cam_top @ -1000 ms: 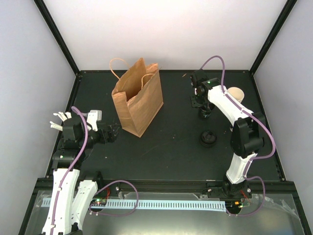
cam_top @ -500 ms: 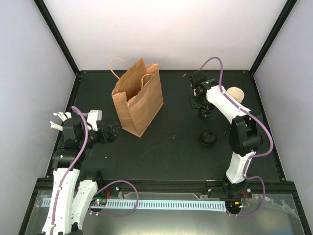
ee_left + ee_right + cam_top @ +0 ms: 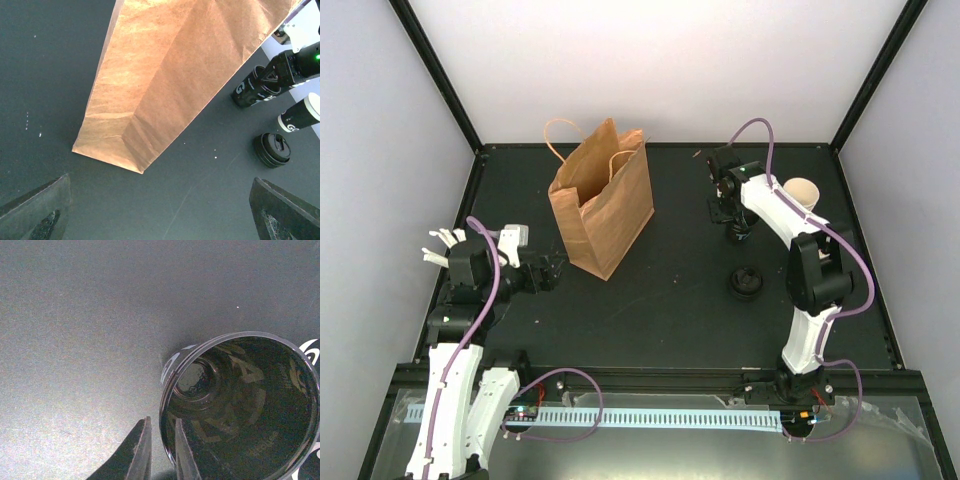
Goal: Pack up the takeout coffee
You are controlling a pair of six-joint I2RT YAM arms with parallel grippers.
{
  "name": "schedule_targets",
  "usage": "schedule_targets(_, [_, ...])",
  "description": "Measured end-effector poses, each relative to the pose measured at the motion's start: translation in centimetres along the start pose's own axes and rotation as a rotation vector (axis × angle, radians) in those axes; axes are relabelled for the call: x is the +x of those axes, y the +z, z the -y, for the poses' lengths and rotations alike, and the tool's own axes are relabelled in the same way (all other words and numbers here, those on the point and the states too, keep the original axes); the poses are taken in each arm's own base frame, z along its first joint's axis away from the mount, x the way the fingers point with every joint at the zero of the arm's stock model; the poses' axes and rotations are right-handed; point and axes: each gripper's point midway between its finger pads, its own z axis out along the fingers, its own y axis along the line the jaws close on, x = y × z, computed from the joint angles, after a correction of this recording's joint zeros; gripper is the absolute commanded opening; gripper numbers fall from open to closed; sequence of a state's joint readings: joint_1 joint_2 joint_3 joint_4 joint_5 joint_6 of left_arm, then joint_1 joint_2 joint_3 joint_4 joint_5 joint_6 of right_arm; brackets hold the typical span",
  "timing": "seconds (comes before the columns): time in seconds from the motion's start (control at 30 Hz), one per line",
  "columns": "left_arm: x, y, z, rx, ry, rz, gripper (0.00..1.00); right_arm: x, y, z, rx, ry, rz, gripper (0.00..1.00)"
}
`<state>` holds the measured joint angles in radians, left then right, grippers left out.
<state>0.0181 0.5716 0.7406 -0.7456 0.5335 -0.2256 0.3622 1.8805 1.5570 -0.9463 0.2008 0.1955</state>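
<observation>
Surface (image 3: 660, 310) lay open across the front middle. One paper bag (image 3: 603, 200) stood back-left, clear of the edges. Two cups and one black lid (image 3: 745, 283) sat on the right. The takeout coffee cup (image 3: 803, 190), cream inside, stood back-right near the right edge, just beside the right arm. The right gripper (image 3: 162, 421) had narrow jaws astride the rim of the dark-inside cup (image 3: 240, 405); grip unclear. The left gripper (image 3: 548, 272) had jaws spread wide, near the bag.
</observation>
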Motion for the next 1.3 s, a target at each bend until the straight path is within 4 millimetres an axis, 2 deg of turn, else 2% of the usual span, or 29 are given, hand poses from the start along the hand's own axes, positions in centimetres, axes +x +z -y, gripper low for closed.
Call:
schedule_targets(0.57, [0.00, 0.00, 0.00, 0.000, 0.000, 0.000, 0.99, 0.00, 0.16, 0.34, 0.004, 0.012, -0.004, 0.15])
schedule_targets(0.87, [0.00, 0.00, 0.00, 0.000, 0.000, 0.000, 0.99, 0.02, 0.17, 0.39, 0.004, 0.012, -0.005, 0.01])
schedule_targets(1.3, [0.00, 0.00, 0.00, 0.000, 0.000, 0.000, 0.99, 0.36, -0.03, 0.60, 0.013, 0.003, -0.021, 0.01])
